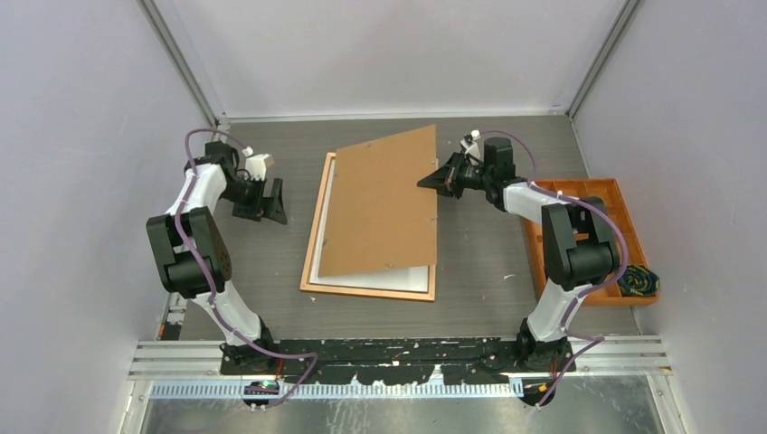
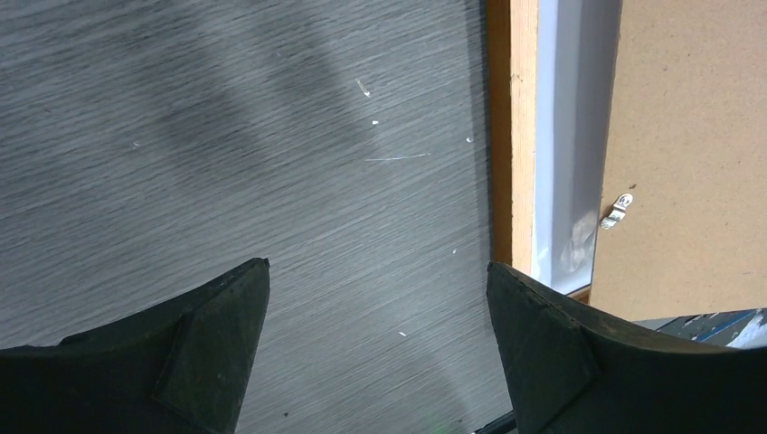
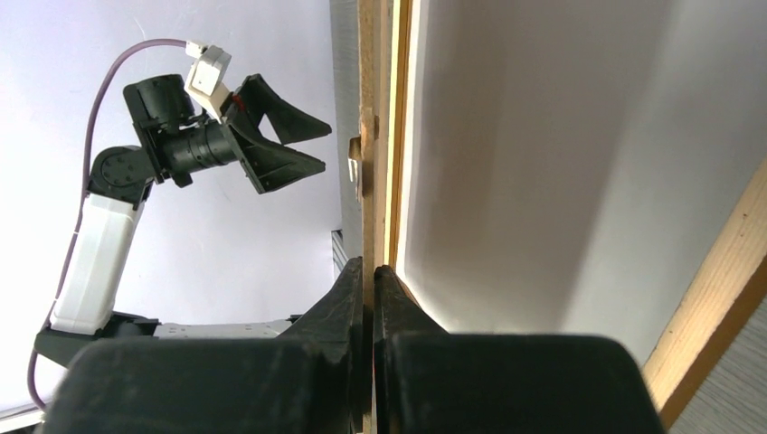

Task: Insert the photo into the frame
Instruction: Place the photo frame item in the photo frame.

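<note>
The frame (image 1: 310, 258) lies flat in the middle of the table, its orange-brown border showing. A white sheet (image 1: 384, 278) lies inside it, seemingly the photo with its plain back up; no print shows. My right gripper (image 1: 432, 179) is shut on the right edge of the brown backing board (image 1: 380, 199) and holds it tilted above the frame. In the right wrist view the jaws (image 3: 371, 268) pinch the board's edge (image 3: 366, 90), with the white sheet (image 3: 543, 136) beneath. My left gripper (image 1: 276, 201) is open and empty, left of the frame (image 2: 511, 136), over bare table (image 2: 378, 271).
An orange compartment tray (image 1: 624, 203) stands at the right edge with a dark bundle (image 1: 639, 282) at its near end. A small metal clip (image 2: 618, 210) sits on the backing board. Grey walls enclose the table on three sides.
</note>
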Action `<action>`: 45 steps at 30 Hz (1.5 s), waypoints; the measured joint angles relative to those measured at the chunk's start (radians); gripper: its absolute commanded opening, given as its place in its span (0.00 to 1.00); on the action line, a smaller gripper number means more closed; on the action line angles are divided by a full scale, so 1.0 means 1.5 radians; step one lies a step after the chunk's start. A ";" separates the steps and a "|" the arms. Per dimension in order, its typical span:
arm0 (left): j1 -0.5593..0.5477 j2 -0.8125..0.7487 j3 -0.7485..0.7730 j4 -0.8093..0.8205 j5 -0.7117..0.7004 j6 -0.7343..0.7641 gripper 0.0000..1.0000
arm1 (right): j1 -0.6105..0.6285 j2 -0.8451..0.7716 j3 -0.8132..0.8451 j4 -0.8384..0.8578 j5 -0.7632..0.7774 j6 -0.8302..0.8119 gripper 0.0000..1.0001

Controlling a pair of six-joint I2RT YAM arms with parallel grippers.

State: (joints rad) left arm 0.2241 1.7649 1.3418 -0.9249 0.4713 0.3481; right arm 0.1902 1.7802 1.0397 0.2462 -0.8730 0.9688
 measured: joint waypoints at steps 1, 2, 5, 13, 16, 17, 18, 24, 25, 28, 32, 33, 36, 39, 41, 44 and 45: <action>0.000 0.000 0.000 0.001 0.000 0.000 0.90 | 0.001 0.002 0.000 0.005 0.000 0.002 0.01; 0.000 0.000 0.000 0.002 0.000 0.000 0.90 | 0.003 0.004 0.000 0.009 0.000 0.003 0.01; 0.000 0.000 0.000 0.004 -0.001 0.000 0.90 | 0.009 0.016 0.000 0.017 0.005 0.005 0.01; 0.000 0.000 -0.010 0.006 -0.005 0.002 0.90 | 0.021 0.041 0.000 0.045 0.012 0.021 0.01; 0.000 0.000 -0.012 0.006 -0.006 0.003 0.90 | 0.022 0.046 0.000 0.058 0.014 0.028 0.01; 0.000 0.000 -0.012 0.006 -0.006 0.003 0.90 | 0.022 0.047 0.000 0.062 0.016 0.032 0.01; 0.000 0.000 -0.012 0.006 -0.006 0.003 0.90 | 0.023 0.048 0.000 0.065 0.016 0.034 0.01; 0.000 0.000 -0.012 0.006 -0.009 0.006 0.90 | 0.024 0.053 -0.004 0.074 0.018 0.039 0.01; 0.000 0.000 -0.012 0.006 -0.010 0.006 0.90 | 0.024 0.053 -0.006 0.076 0.018 0.039 0.01; 0.000 0.000 -0.014 0.006 -0.012 0.011 0.90 | 0.024 0.053 -0.016 0.086 0.019 0.039 0.01; 0.000 0.000 -0.017 0.006 -0.013 0.016 0.90 | 0.025 0.053 -0.027 0.094 0.020 0.039 0.01; 0.000 0.000 -0.017 0.006 -0.013 0.017 0.90 | 0.025 0.053 -0.029 0.095 0.020 0.039 0.01; 0.000 0.000 -0.017 0.006 -0.013 0.018 0.90 | 0.025 0.054 -0.033 0.100 0.020 0.039 0.01; 0.000 0.000 -0.017 0.006 -0.014 0.018 0.90 | 0.025 0.056 -0.036 0.106 0.020 0.039 0.01; 0.000 0.000 -0.017 0.006 -0.017 0.018 0.90 | 0.025 0.057 -0.039 0.111 0.020 0.039 0.01; 0.000 0.000 -0.017 0.006 -0.018 0.018 0.90 | 0.025 0.057 -0.048 0.121 0.020 0.039 0.01; 0.000 0.000 -0.017 0.006 -0.018 0.018 0.90 | 0.025 0.057 -0.051 0.124 0.020 0.039 0.01</action>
State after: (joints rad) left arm 0.2241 1.7649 1.3159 -0.9157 0.4450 0.3748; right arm 0.2272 1.8656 0.9634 0.4320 -0.8429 1.0279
